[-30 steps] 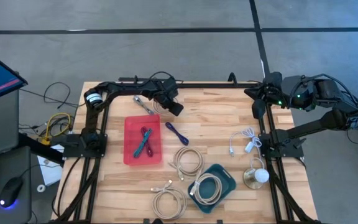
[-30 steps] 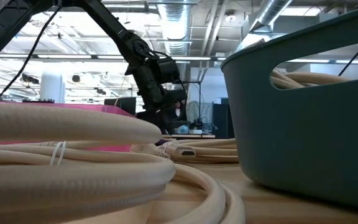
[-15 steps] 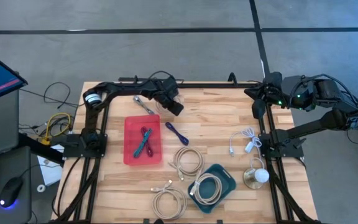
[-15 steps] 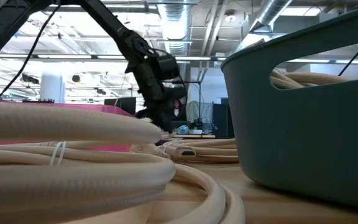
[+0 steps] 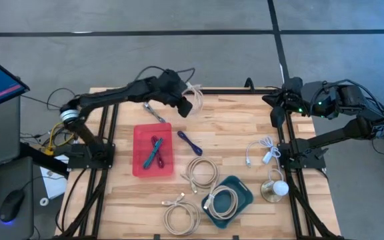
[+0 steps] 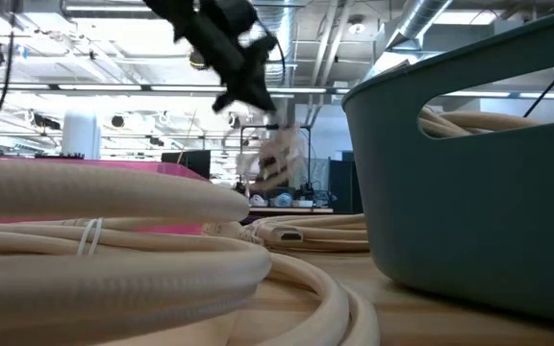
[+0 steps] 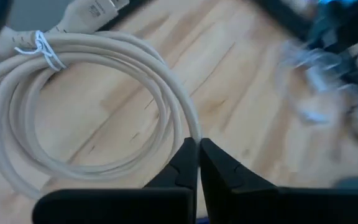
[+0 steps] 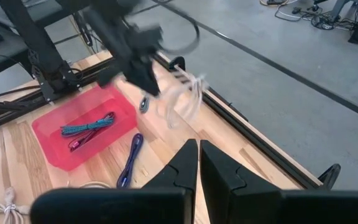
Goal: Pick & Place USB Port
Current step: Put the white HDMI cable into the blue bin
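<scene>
Held a coiled cream cable (image 7: pixel 92 112) pinched in the left gripper (image 5: pixel 187 105), aloft over the table's (image 5: pixel 232 127) far edge. Picked, not yet placed. Right gripper (image 8: pixel 199 163) parked, closed, empty.

Four cream cable coils (image 5: pixel 202 172), one red tray (image 5: pixel 153 167), one teal bin (image 5: pixel 244 190).
</scene>
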Available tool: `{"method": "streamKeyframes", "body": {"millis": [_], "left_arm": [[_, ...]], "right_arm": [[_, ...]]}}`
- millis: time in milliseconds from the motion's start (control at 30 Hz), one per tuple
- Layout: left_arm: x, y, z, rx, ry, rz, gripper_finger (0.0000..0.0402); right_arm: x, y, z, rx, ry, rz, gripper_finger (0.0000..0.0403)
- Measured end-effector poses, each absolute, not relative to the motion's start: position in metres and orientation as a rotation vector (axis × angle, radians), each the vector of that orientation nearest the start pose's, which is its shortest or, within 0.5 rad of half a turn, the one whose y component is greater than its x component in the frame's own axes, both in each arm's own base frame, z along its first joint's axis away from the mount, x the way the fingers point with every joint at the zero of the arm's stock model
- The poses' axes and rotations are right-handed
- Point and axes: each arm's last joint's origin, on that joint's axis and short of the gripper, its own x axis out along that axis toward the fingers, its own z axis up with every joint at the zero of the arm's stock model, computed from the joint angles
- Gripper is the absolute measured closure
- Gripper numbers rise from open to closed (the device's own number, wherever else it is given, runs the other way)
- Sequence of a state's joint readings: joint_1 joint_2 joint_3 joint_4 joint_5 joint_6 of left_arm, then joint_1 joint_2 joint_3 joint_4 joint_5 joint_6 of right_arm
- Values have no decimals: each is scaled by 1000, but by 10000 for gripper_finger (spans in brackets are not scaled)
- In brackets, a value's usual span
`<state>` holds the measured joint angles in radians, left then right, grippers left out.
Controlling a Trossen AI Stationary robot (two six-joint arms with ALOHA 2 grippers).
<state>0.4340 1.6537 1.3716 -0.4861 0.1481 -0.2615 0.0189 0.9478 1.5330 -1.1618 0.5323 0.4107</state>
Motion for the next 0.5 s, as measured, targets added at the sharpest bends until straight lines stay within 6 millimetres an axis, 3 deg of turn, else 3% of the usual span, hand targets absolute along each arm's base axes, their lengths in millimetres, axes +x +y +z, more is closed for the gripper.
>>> {"method": "streamKeyframes", "body": {"millis": [300,500], "left_arm": [[286,108,373,-364,437,302,398],[270,84,399,-320,335,229,398]], "right_arm": [[114,-13,452,224,457,-620,392],[124,-12,449,227,491,-593,392]]}}
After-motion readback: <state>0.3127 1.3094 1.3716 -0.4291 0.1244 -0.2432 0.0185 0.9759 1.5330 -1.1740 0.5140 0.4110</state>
